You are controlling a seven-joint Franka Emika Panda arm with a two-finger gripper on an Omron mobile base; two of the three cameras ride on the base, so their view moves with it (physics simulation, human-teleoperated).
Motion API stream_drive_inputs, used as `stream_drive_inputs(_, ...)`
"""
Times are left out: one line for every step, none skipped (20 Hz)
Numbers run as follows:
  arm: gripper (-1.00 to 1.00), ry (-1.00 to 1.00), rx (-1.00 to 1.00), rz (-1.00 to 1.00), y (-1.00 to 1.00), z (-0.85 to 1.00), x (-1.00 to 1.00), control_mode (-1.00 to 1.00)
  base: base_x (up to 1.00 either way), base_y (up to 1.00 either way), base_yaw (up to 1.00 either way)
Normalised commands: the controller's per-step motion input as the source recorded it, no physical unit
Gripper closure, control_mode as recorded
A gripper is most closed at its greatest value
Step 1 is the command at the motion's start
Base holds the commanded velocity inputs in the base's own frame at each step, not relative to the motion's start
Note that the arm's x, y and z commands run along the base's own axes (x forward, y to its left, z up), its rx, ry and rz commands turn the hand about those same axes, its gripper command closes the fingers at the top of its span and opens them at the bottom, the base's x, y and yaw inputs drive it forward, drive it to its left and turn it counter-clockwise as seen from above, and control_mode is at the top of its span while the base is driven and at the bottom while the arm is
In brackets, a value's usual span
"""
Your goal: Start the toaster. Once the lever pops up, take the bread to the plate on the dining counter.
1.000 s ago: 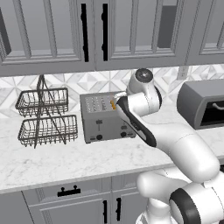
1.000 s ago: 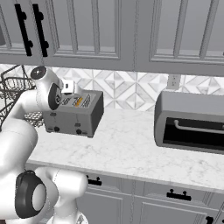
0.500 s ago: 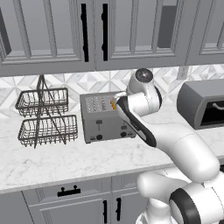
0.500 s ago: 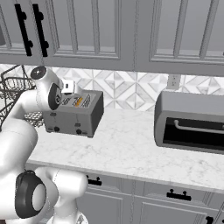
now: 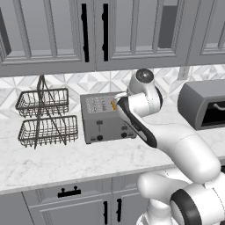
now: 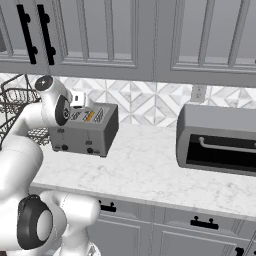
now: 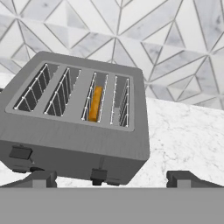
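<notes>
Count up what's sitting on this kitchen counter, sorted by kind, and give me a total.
Toaster: 1
Bread slice, in the toaster's third slot: 1
Two-tier wire basket rack: 1
Dark-grey rounded appliance: 1
Total: 4

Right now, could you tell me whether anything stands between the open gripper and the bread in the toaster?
Nothing visible does. The gripper hangs open above the toaster, and the bread sits edge-on in the third slot from the left in the hand view, with clear air over it.
</notes>
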Motion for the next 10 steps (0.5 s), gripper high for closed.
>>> stream_drive_inputs(-1.0,0.0,0.0,0.0,0.0,0.0,0.0,-1.0,0.0,0.0,0.0)
stream_drive_inputs(-1.0,0.0,0.0,0.0,0.0,0.0,0.0,-1.0,0.0,0.0,0.0)
stream_drive_inputs(-1.0,0.0,0.0,0.0,0.0,0.0,0.0,-1.0,0.0,0.0,0.0)
stream_drive_inputs(-1.0,0.0,0.0,0.0,0.0,0.0,0.0,-1.0,0.0,0.0,0.0)
stream_drive_inputs(-1.0,0.0,0.0,0.0,0.0,0.0,0.0,-1.0,0.0,0.0,0.0)
stream_drive_inputs(-1.0,0.0,0.0,0.0,0.0,0.0,0.0,-1.0,0.0,0.0,0.0)
stream_drive_inputs(-1.0,0.0,0.0,0.0,0.0,0.0,0.0,-1.0,0.0,0.0,0.0)
stream_drive_inputs(-1.0,0.0,0.0,0.0,0.0,0.0,0.0,-1.0,0.0,0.0,0.0)
stream_drive_inputs(-1.0,0.0,0.0,0.0,0.0,0.0,0.0,-1.0,0.0,0.0,0.0)
stream_drive_inputs(-1.0,0.0,0.0,0.0,0.0,0.0,0.0,-1.0,0.0,0.0,0.0)
